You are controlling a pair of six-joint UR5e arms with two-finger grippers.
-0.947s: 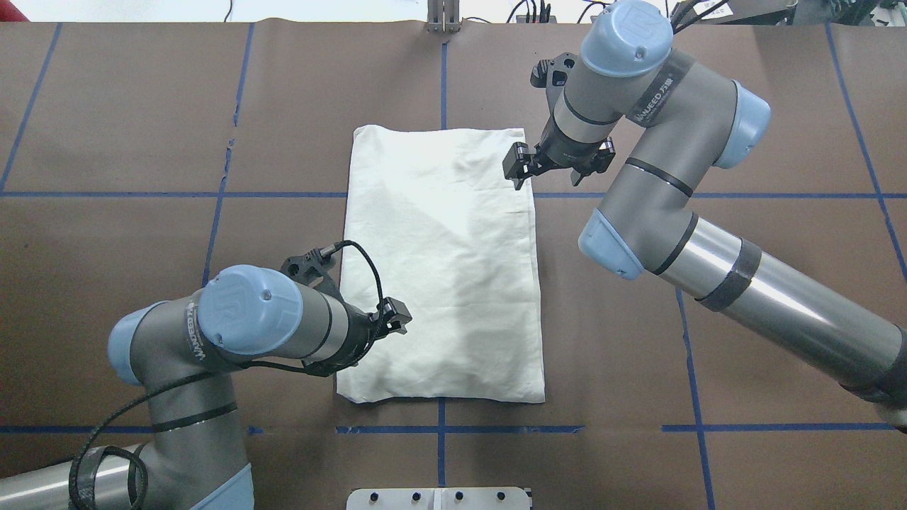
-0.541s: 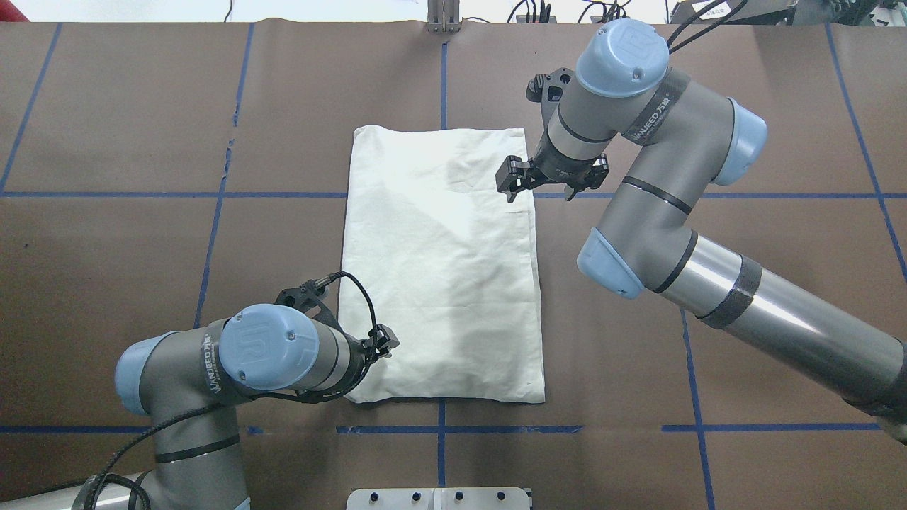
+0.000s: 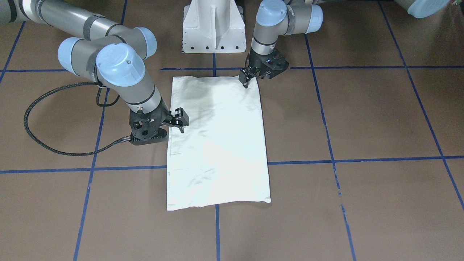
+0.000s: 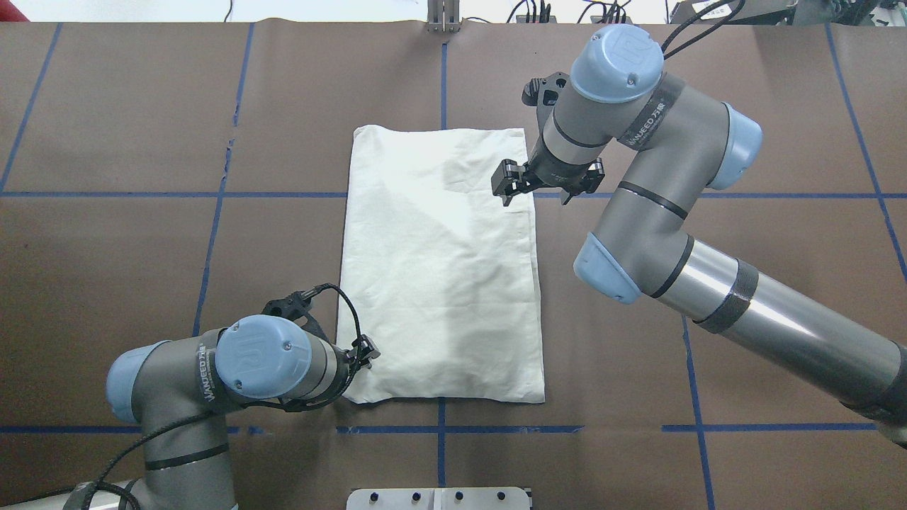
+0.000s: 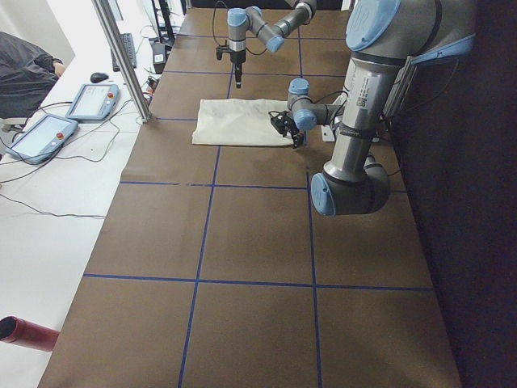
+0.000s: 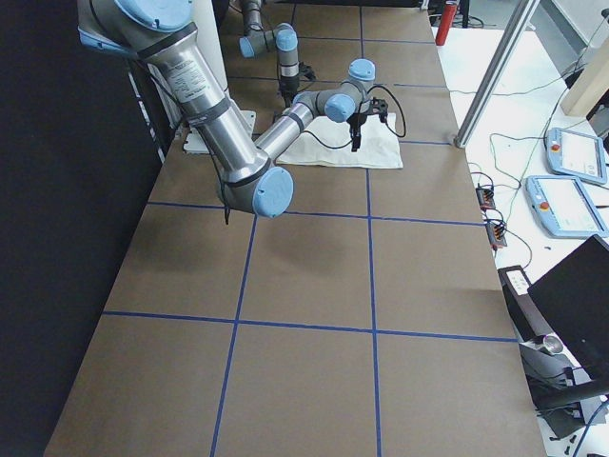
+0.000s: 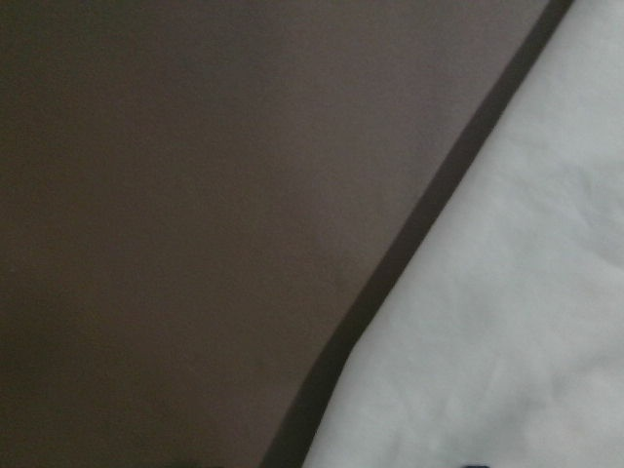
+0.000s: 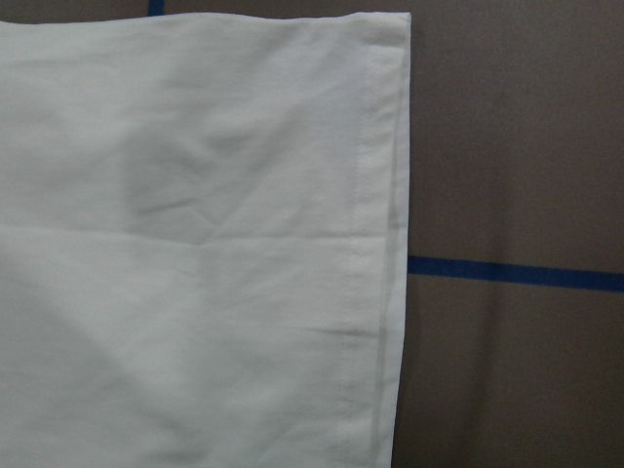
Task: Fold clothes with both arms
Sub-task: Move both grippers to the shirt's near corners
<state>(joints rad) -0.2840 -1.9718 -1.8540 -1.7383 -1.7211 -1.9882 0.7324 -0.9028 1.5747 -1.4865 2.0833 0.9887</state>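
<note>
The cream-white shirt (image 4: 439, 269) lies folded into a tall rectangle, plain pale side up; the print is hidden. It also shows in the front view (image 3: 217, 145). My left gripper (image 4: 363, 352) is low at the shirt's near-left corner, open, holding nothing; the front view (image 3: 247, 78) shows it at that corner. The left wrist view shows the shirt's edge (image 7: 507, 322) close up on brown paper. My right gripper (image 4: 511, 185) hangs open and empty over the shirt's far right edge, also in the front view (image 3: 179, 121). The right wrist view shows the far-right corner and hem (image 8: 370, 195).
Brown paper with blue tape lines (image 4: 443, 428) covers the table. The white pedestal (image 3: 213, 27) stands just behind the shirt's near edge. The right arm's elbow (image 4: 609, 265) hangs over the table right of the shirt. Teach pendants (image 5: 48, 129) lie beyond the far edge.
My left gripper has moved back along the shirt's left edge to its near-left corner. My right gripper has shifted slightly back along the shirt's right edge. The shirt has not moved.
</note>
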